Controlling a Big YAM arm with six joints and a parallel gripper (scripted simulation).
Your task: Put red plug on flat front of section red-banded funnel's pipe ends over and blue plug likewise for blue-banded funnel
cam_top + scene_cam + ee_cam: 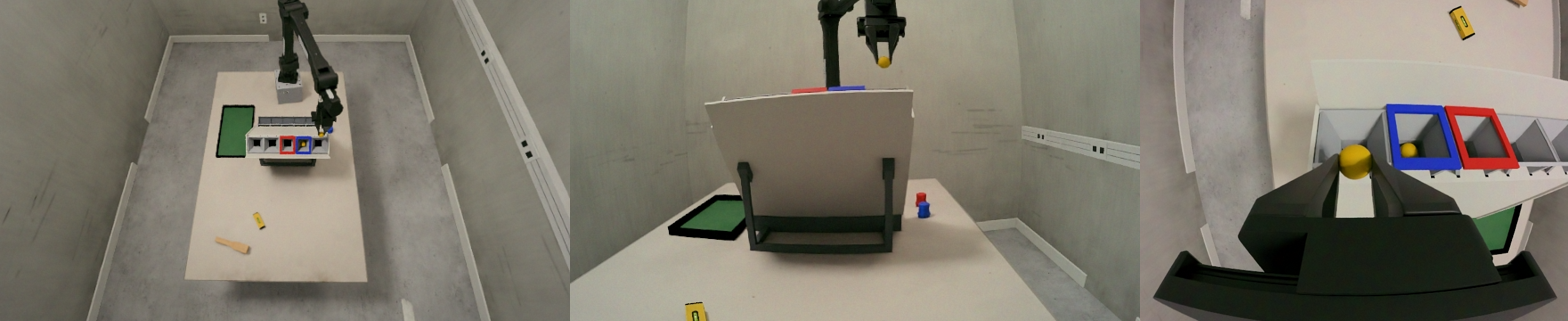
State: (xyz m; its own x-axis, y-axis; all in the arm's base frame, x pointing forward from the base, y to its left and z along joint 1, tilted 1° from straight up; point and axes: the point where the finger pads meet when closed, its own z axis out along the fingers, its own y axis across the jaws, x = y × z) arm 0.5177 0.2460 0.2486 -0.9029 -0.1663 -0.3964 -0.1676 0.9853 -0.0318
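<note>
My gripper (pixel 1354 160) is shut on a yellow marble (pixel 1354 161) and holds it above the plain end funnel (pixel 1347 134), next to the blue-banded funnel (pixel 1420 136). The marble also shows in the exterior view (pixel 883 61), well above the white cover (pixel 812 152). A second yellow marble (pixel 1408 149) sits inside the blue-banded funnel. The red-banded funnel (pixel 1480 138) beside it is empty. The red plug (pixel 921 199) and the blue plug (pixel 924 209) stand on the table to the right of the cover. The pipes are hidden behind the cover.
A green tray with a black rim (pixel 234 130) lies left of the funnel stand. A row of grey sections (pixel 285 120) lies behind the stand. A yellow level (pixel 258 220) and a wooden spatula (pixel 232 244) lie near the table's front.
</note>
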